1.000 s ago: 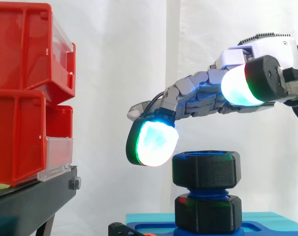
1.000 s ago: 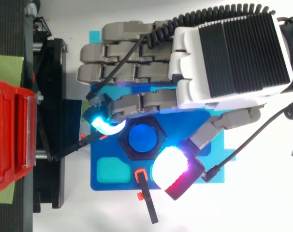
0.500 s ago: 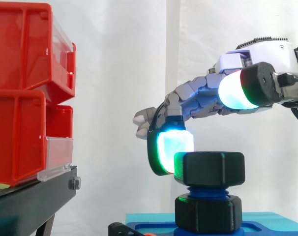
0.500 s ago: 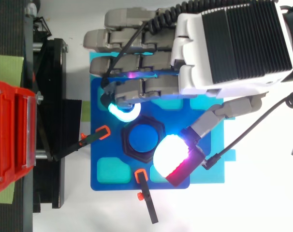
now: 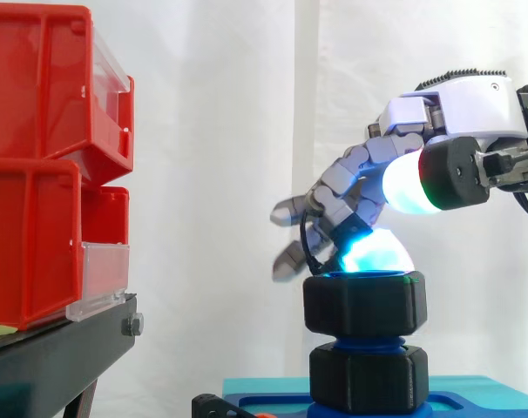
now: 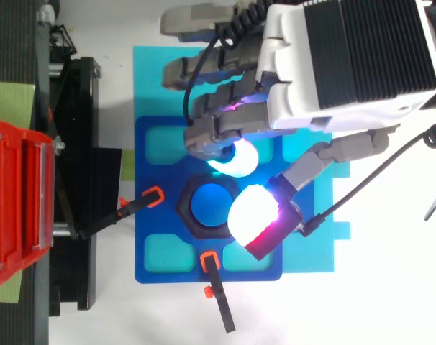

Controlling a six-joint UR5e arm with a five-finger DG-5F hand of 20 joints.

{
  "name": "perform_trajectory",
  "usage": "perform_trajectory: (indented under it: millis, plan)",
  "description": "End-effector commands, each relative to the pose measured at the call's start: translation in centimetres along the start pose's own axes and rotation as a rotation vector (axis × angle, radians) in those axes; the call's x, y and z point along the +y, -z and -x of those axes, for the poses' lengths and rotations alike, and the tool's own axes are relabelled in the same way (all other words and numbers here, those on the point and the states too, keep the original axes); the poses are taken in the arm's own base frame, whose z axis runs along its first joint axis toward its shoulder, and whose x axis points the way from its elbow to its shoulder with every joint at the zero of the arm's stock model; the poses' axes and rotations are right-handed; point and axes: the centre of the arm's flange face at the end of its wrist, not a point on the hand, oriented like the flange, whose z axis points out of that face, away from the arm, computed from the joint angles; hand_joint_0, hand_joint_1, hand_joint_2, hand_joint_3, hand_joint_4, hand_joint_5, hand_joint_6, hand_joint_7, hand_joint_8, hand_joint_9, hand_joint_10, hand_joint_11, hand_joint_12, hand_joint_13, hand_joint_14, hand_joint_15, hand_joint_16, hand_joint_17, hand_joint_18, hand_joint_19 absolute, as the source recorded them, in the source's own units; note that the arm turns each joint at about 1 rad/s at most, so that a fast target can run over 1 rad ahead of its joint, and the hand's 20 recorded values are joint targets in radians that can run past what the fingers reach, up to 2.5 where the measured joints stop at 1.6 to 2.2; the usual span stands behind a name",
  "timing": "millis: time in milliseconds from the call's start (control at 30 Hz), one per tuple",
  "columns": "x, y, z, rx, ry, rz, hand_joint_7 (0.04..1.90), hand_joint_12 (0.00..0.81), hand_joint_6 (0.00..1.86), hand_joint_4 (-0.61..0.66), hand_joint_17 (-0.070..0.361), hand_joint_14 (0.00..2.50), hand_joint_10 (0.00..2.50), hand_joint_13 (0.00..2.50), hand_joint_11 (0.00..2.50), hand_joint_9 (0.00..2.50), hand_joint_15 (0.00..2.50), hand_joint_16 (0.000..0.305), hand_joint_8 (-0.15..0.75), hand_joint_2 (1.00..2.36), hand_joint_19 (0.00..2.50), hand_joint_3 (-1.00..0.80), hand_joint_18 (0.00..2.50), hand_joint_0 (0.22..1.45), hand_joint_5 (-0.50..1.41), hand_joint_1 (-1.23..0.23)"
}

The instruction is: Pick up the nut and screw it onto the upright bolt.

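A black hex nut [image 5: 364, 300] sits threaded on the upright blue bolt [image 6: 208, 205], above a second black hex piece [image 5: 368, 379] at the bolt's foot. My hand [image 5: 460, 96] hovers over it from the right. One bent finger's cyan pad [image 5: 373, 252] rests at the nut's top rim on the far side. The thumb's glowing pad [image 6: 252, 219] hangs above the nut's right edge, higher than the nut in the side view and apart from it. Nothing is gripped between the thumb and the fingers.
The bolt stands in a blue fixture plate [image 6: 160, 244] lying on a cyan mat [image 6: 153, 79]. Two black clamps with orange tips [image 6: 214, 287] [image 6: 132, 208] hold the plate's edges. Red bins [image 5: 37, 174] on a black stand [image 5: 55, 357] rise to the left.
The fingers have swept from the nut's left side round its far side toward the right and bent more. The nut sits slightly lower on the bolt than half a second ago.
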Motion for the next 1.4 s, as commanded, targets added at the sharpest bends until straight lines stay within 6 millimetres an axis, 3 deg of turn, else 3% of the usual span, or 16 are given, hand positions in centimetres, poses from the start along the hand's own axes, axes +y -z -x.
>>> perform_trajectory:
  millis: [0,133,200,300,633,733,800,900,1100,1367]
  plan:
    - [-0.2,0.1,0.1,-0.001,0.000,-0.002,1.35,0.170,0.57,0.05,0.017,0.00,0.00,0.79,0.00,1.34,0.00,0.008,0.146,1.00,0.00,-0.50,0.34,0.52,0.08,-0.31]
    - [-0.1,0.1,0.2,-0.004,-0.002,0.000,1.38,0.171,0.55,0.06,0.019,0.00,0.00,0.80,0.00,1.38,0.00,0.008,0.136,1.00,0.00,-0.50,0.37,0.52,0.08,-0.31]
    - [-0.1,0.1,0.2,-0.005,-0.002,0.003,1.44,0.190,0.50,0.09,0.027,0.00,0.00,0.72,0.00,1.31,0.00,0.012,0.180,1.00,0.00,-0.50,0.28,0.51,0.08,-0.31]
    - [0.0,-0.1,0.5,-0.015,0.001,0.012,1.32,0.224,0.50,0.15,0.037,0.00,0.00,0.64,0.00,1.22,0.00,0.017,0.217,1.00,0.00,-0.50,0.17,0.51,0.03,-0.30]
    - [0.1,-0.4,1.6,-0.036,0.008,0.020,1.33,0.247,0.50,0.16,0.046,0.00,0.00,0.63,0.00,1.18,0.00,0.020,0.240,1.00,0.00,-0.50,0.14,0.50,-0.01,-0.32]
    - [0.1,-0.4,1.5,-0.037,0.008,0.020,1.13,0.253,0.50,0.20,0.050,0.00,0.00,0.62,0.00,1.14,0.00,0.022,0.240,1.00,0.00,-0.50,0.13,0.50,-0.04,-0.32]
    - [0.1,-0.4,1.5,-0.039,0.009,0.021,0.88,0.264,0.50,0.24,0.055,0.00,0.00,0.57,0.00,1.08,0.00,0.025,0.233,1.00,0.00,-0.50,0.08,0.49,-0.08,-0.32]
    - [0.1,-0.5,1.6,-0.043,0.011,0.022,0.71,0.266,0.50,0.21,0.061,0.00,0.00,0.47,0.00,0.94,0.00,0.027,0.212,1.00,0.00,-0.50,0.00,0.48,-0.11,-0.32]
    - [0.8,-1.0,0.5,-0.067,0.028,0.036,0.58,0.280,0.50,0.16,0.070,0.00,0.00,0.30,0.00,0.68,0.00,0.031,0.200,1.00,0.00,-0.50,0.00,0.47,-0.15,-0.31]
    - [1.3,-1.1,-1.1,-0.076,0.028,0.050,0.57,0.284,0.50,0.16,0.073,0.00,0.00,0.22,0.00,0.56,0.00,0.032,0.193,1.00,0.00,-0.50,0.00,0.46,-0.16,-0.30]
